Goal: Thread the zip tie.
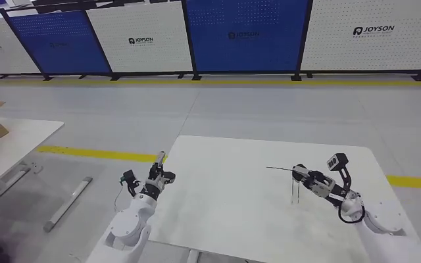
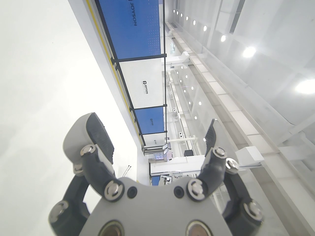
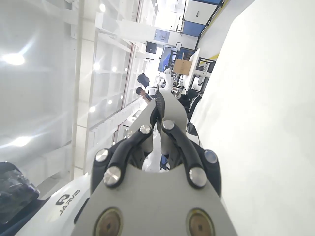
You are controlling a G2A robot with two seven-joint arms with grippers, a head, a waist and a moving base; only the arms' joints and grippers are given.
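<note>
A thin black zip tie (image 1: pixel 279 169) is pinched in my right gripper (image 1: pixel 297 172) above the right part of the white table (image 1: pixel 230 204). One end sticks out toward the table's middle and another length hangs down toward the tabletop. In the right wrist view the right gripper (image 3: pixel 157 100) has its fingers pressed together, and the tie is hard to make out there. My left gripper (image 1: pixel 160 161) stands at the table's left edge, pointing away from me. It is open (image 2: pixel 157 136) with nothing between its fingers (image 2: pixel 99 136). Far off in that view the zip tie (image 2: pixel 127 169) shows as thin dark lines.
Blue and white partition panels (image 1: pixel 243 33) stand along the back behind a yellow floor line. Another table corner (image 1: pixel 23 135) and a metal bar (image 1: pixel 66 204) on the floor lie to the left. The tabletop between the two arms is bare.
</note>
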